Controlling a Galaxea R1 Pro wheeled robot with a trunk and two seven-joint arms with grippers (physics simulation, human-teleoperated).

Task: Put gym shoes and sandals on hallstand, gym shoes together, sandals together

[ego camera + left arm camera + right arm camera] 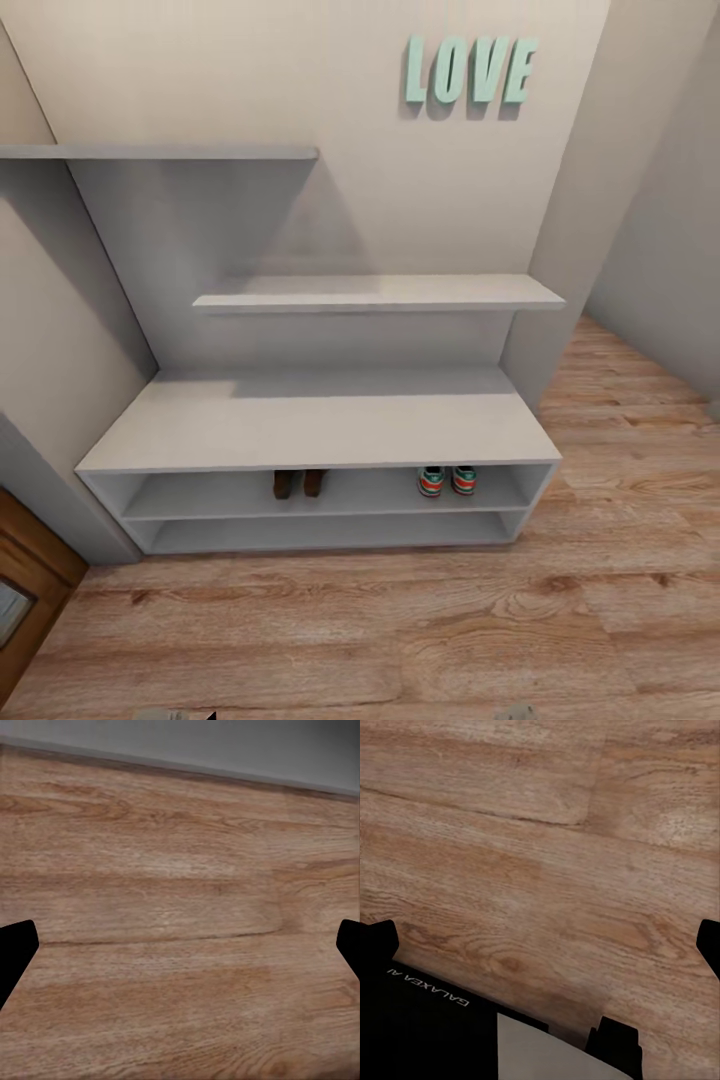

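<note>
Four items on rack: two sandals [298, 483] and two gym shoes [447, 481], all on the upper open shelf of the hallstand [310, 420].
Sandals: dark brown pair, side by side and touching or nearly so, lower centre of the head view, just left of the shelf's middle.
Gym shoes: white pair with green stripes and red patches, side by side, right part of the same shelf, well apart from the sandals.
Hallstand: pale grey-white unit, centre of the head view; bench top bare, lower open shelf bare, two staggered wall shelves above.
Wall lettering: teal LOVE letters [470, 70], upper right of the head view.
Corridor floor [400, 630]: wood-grain planks across the lower part and right side of the head view; no shoe on the visible part.
Door: brown wooden panel [25, 590], lower left corner of the head view.
Left tool [180, 945]: fingers spread wide apart, dark tips at the left and right edges of the left wrist view; bare floor planks between them; grey baseboard along the top of that frame.
Right tool [540, 937]: fingers spread wide apart, nothing between them but floor; the robot's dark base [427, 1020] with white lettering at the lower left of the right wrist view.
Tool-to-shoe relation: both tools face bare floor, well apart from the shoes on the shelf.
</note>
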